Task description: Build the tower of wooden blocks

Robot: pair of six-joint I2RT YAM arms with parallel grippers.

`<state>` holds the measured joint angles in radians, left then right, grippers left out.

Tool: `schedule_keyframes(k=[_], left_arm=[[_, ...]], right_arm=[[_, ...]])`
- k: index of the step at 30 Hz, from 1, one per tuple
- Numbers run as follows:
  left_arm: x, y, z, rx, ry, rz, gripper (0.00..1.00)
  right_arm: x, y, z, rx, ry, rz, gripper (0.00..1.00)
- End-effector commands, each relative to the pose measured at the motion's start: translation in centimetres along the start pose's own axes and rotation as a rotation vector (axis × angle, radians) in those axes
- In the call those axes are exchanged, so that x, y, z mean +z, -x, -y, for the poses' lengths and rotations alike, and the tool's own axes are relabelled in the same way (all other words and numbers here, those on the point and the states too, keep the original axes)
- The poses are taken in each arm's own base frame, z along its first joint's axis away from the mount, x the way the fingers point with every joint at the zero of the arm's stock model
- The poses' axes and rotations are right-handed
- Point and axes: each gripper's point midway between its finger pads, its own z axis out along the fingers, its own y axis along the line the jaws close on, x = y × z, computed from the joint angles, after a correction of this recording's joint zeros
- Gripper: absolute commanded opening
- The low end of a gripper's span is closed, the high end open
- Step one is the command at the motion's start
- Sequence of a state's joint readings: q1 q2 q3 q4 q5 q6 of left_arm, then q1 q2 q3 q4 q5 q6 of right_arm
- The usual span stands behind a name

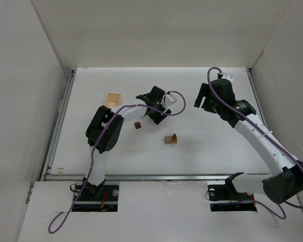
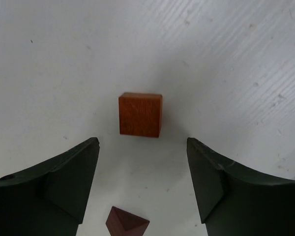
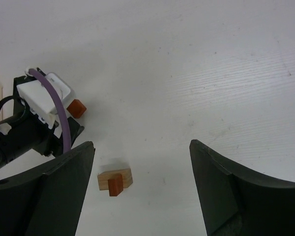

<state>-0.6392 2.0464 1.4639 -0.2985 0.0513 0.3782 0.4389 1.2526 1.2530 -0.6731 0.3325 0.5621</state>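
A reddish-orange cube (image 2: 140, 114) lies on the white table just ahead of my left gripper (image 2: 142, 142), whose jaws stand open with nothing between them. A dark brown cube (image 2: 127, 222) (image 1: 137, 125) sits lower down, near the wrist. A light tan oblong block (image 1: 169, 139) (image 3: 119, 176) lies mid-table with a small reddish cube (image 3: 115, 185) (image 1: 174, 136) on it. My right gripper (image 3: 142, 145) (image 1: 207, 103) hangs open and empty at the back right, well clear of that stack. The right wrist view also takes in the left gripper (image 3: 39, 128) (image 1: 157, 112) and the loose orange cube (image 3: 77, 108) beside it.
A pale wooden tray (image 1: 112, 99) rests at the back left of the table. White walls (image 1: 20, 101) enclose the workspace on three sides. A purple cable (image 1: 178, 103) loops off the left wrist.
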Motion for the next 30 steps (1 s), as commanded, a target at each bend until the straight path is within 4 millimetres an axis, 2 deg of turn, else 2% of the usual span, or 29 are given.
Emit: schedule_keyframes(k=[1, 4, 5, 7, 8, 10, 14, 15, 16, 17, 18, 19, 24, 27, 29, 30], left_arm=[[-0.1, 2.0, -0.8, -0.017, -0.019, 0.036, 0.67], [0.5, 2.0, -0.7, -0.026, -0.034, 0.023, 0.62], [0.9, 1.2, -0.9, -0.036, -0.036, -0.003, 0.59], [0.6, 1.9, -1.0, -0.036, -0.043, 0.010, 0.55], [1.0, 1.5, -1.0, -0.044, -0.056, 0.004, 0.52], [0.6, 1.7, -0.9, -0.036, -0.070, -0.003, 0.46], [0.7, 0.6, -0.7, -0.038, -0.100, -0.038, 0.37], [0.6, 0.3, -0.6, -0.030, -0.104, -0.048, 0.30], [0.6, 0.3, -0.6, -0.030, -0.104, -0.048, 0.30], [0.6, 0.3, -0.6, -0.030, -0.104, -0.048, 0.12], [0.6, 0.3, -0.6, -0.030, -0.104, -0.048, 0.03], [0.7, 0.7, -0.7, -0.043, -0.099, -0.036, 0.00], [0.6, 2.3, -1.2, -0.048, -0.081, 0.016, 0.00], [0.3, 2.5, -1.7, -0.021, -0.060, 0.020, 0.00], [0.3, 2.4, -2.0, 0.011, -0.052, 0.017, 0.09], [0.0, 2.2, -2.0, 0.025, -0.052, 0.016, 0.29]], right_arm=[[-0.2, 1.3, -0.2, -0.013, 0.037, 0.032, 0.84], [0.3, 1.5, 0.1, -0.012, 0.038, 0.026, 0.84], [0.7, 1.4, -0.2, -0.012, 0.047, 0.020, 0.84], [0.8, 1.7, 0.4, -0.009, 0.038, 0.022, 0.84], [1.2, 1.4, 0.5, -0.021, 0.032, 0.012, 0.84], [1.6, 2.0, 0.6, -0.009, 0.030, 0.018, 0.84], [1.8, 2.4, 0.5, -0.019, 0.042, 0.021, 0.84], [2.0, 2.8, 0.7, -0.013, 0.034, 0.024, 0.84], [2.0, 2.7, 0.6, -0.013, 0.043, 0.019, 0.84], [2.0, 2.7, 0.6, -0.013, 0.044, 0.019, 0.84], [2.3, 2.4, 0.5, -0.015, 0.047, 0.006, 0.84], [2.2, 2.3, 0.3, -0.016, 0.057, 0.000, 0.84], [2.5, 1.7, -0.1, -0.031, 0.093, -0.032, 0.84], [2.5, 1.7, -0.3, -0.031, 0.101, -0.036, 0.84], [2.0, 1.6, -0.3, -0.030, 0.113, -0.032, 0.84], [2.0, 1.6, -0.3, -0.030, 0.113, -0.032, 0.84]])
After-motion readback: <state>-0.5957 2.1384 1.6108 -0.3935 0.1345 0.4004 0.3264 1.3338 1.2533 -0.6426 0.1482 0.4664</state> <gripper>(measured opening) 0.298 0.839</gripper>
